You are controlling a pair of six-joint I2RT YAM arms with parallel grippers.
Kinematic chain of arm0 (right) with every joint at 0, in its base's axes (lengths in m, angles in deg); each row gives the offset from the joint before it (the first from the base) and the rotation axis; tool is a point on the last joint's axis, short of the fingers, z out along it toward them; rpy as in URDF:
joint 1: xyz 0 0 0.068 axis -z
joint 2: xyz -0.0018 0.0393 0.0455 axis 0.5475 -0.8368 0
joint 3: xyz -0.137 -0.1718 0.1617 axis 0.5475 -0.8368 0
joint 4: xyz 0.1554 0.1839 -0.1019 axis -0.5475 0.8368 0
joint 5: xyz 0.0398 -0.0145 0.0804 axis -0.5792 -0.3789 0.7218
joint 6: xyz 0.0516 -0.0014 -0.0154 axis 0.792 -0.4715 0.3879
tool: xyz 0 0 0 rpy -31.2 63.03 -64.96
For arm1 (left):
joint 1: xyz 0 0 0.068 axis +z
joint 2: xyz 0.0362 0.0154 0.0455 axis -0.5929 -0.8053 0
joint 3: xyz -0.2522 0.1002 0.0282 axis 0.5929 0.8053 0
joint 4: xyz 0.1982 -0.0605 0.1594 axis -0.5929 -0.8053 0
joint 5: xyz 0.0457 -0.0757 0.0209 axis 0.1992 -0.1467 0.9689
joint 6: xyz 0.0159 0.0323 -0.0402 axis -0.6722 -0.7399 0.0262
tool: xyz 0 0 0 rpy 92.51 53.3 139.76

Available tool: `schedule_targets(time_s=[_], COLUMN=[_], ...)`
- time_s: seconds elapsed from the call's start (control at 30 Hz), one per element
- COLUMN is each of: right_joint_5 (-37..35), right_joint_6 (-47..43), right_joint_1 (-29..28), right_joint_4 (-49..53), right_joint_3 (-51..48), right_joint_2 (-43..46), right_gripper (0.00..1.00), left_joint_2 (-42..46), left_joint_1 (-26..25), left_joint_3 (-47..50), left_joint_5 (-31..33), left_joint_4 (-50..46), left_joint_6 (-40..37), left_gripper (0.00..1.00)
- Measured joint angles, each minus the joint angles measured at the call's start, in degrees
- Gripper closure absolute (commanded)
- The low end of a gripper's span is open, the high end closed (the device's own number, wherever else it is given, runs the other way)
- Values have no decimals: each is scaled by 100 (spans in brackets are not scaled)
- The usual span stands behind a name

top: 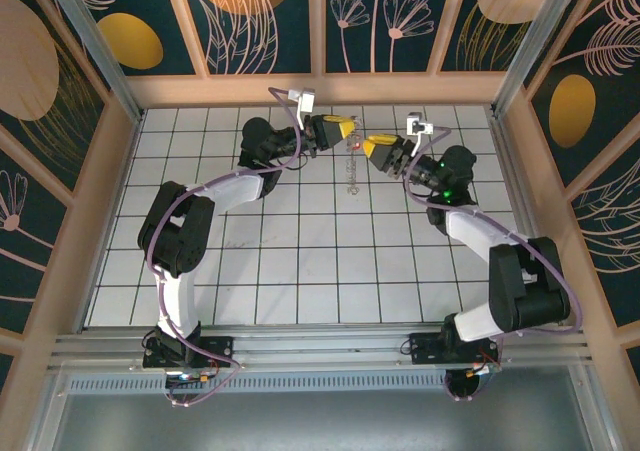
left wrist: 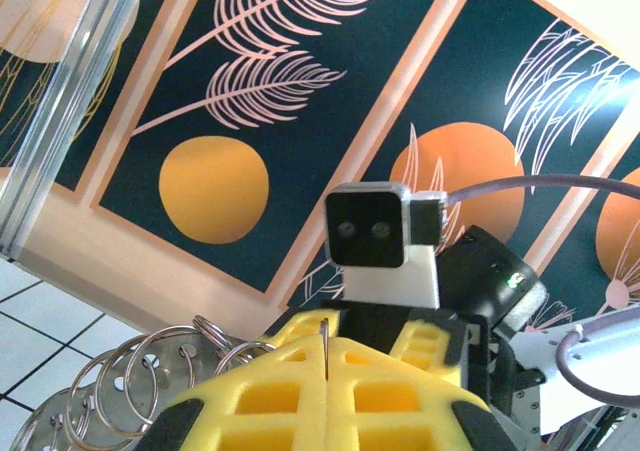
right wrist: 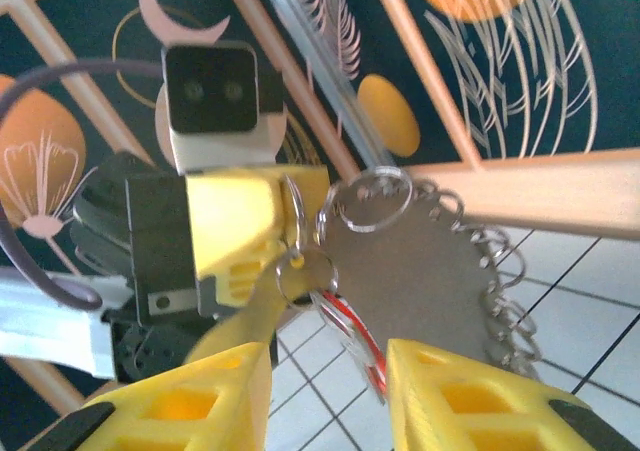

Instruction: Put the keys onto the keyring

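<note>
The keyring (top: 351,176) is a grey disc edged with several silver split rings (right wrist: 420,271); it hangs above the tiles between the two arms. My left gripper (top: 348,129) is shut on one thin ring at its top, which stands edge-on between the yellow pads (left wrist: 325,356); more rings (left wrist: 130,381) show to the left. A small ring (right wrist: 305,271) hangs just below that grip, and the red-headed key (right wrist: 362,333) dangles from it. My right gripper (right wrist: 328,356) is open, its jaws either side of the key, which lies close to the right pad. From above the key (top: 356,145) is a red speck.
The white tiled floor (top: 300,261) lies below both grippers. Patterned walls with wooden frames (top: 320,86) close the back and sides. The two wrists face each other closely, and the left gripper's yellow fingers (right wrist: 240,226) sit just beyond my right jaws.
</note>
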Motion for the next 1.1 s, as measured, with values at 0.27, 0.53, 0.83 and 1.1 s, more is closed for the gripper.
schedule_targets(time_s=[0.27, 0.53, 0.83, 1.1], right_joint_5=[-1075, -1353, -1390, -1386], right_joint_6=[1246, 2142, 2389, 2413], right_joint_1=[-2, -223, -494, -595], right_joint_4=[-949, -1652, -1941, -1961], right_joint_3=[-116, -39, 251, 442], right_joint_2=[24, -625, -920, -1080], right_gripper=[58, 57, 58, 61], left_joint_2=[0, 0, 0, 0], left_joint_1=[0, 0, 0, 0], left_joint_3=[105, 105, 105, 105], left_joint_5=[278, 404, 422, 422], left_joint_4=[190, 328, 389, 407], left_joint_6=[142, 297, 345, 361], left_gripper=[100, 100, 100, 100])
